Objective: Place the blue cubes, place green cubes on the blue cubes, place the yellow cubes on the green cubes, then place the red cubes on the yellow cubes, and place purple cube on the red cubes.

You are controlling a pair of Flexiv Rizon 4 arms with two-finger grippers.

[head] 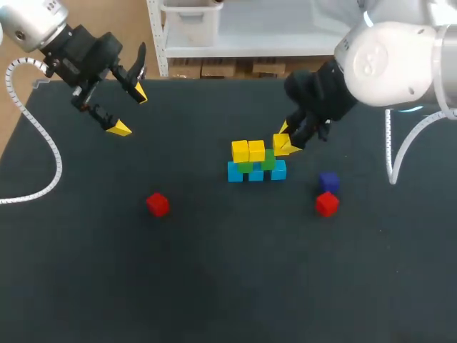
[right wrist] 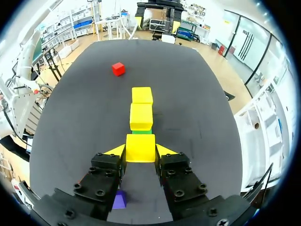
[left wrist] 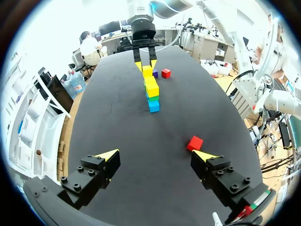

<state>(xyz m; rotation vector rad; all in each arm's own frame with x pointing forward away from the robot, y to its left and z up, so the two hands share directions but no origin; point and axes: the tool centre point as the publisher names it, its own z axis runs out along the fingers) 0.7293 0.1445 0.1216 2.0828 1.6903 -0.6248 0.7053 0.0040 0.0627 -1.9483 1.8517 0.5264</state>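
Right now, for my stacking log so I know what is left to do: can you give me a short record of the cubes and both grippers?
blue cubes: three in a row on the table
green cubes: two, on the blue row
yellow cubes: two placed on top of the stack
held yellow cube: at the stack's right end
right gripper: shut on the held yellow cube
left gripper: open, empty, far from the stack
red cubes: two, loose on the table
purple cube: loose, beside the right-hand red one
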